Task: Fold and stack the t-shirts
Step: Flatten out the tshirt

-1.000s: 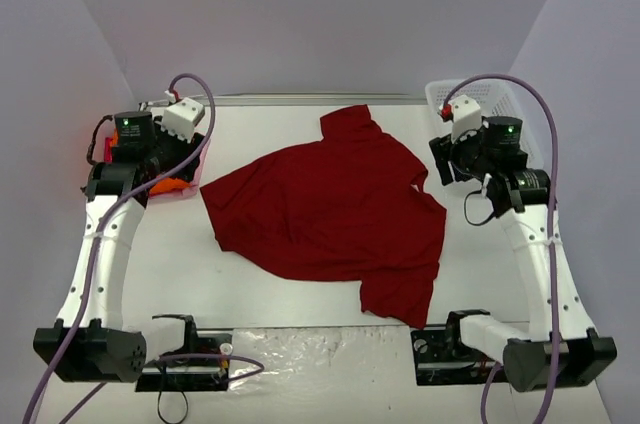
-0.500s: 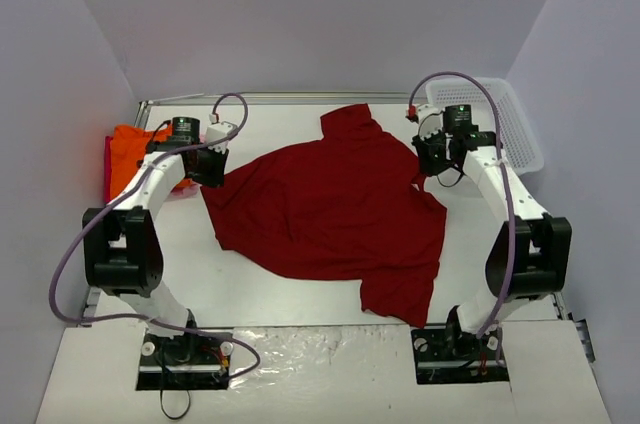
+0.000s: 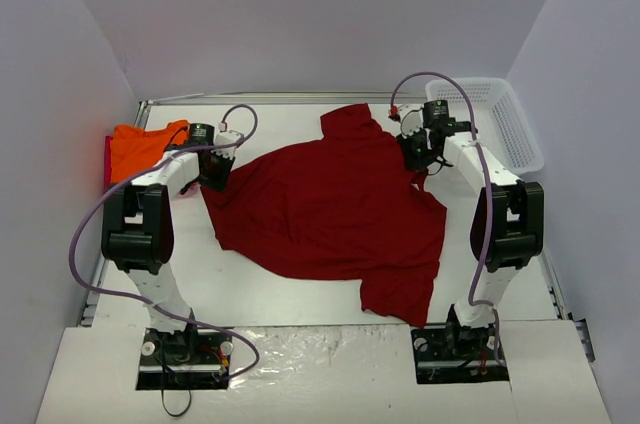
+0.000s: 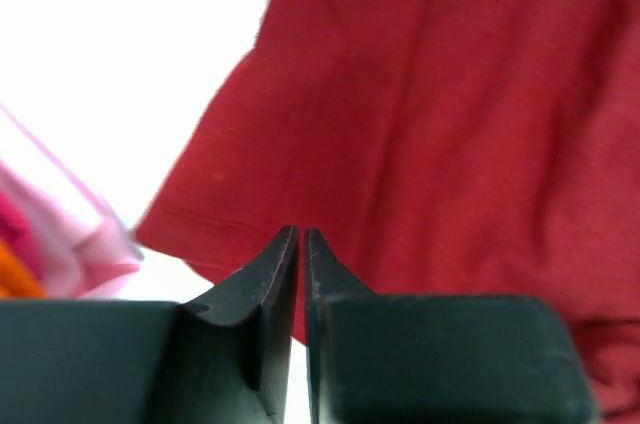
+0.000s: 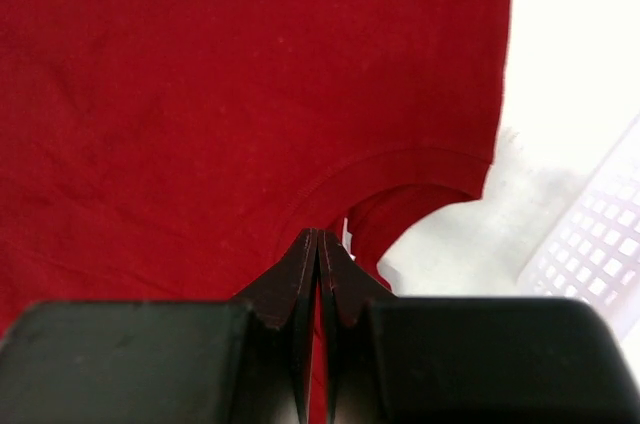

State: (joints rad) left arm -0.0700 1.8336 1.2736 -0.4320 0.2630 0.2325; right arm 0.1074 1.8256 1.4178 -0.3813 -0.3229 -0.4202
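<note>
Your dark red t-shirt (image 3: 330, 209) lies spread, rumpled, over the middle of the table (image 3: 280, 294). Your left gripper (image 3: 214, 176) sits at its 10 o'clock corner, jaws pressed together right at the hem. Your right gripper (image 3: 413, 156) is at 2 o'clock on the neck opening, jaws also pressed together; whether either has caught cloth isn't clear. The orange t-shirt (image 3: 140, 144) rests on the pale pink one (image 4: 70, 234) at the table's 10 o'clock, and the basket (image 3: 510, 129) is at 2 o'clock
</note>
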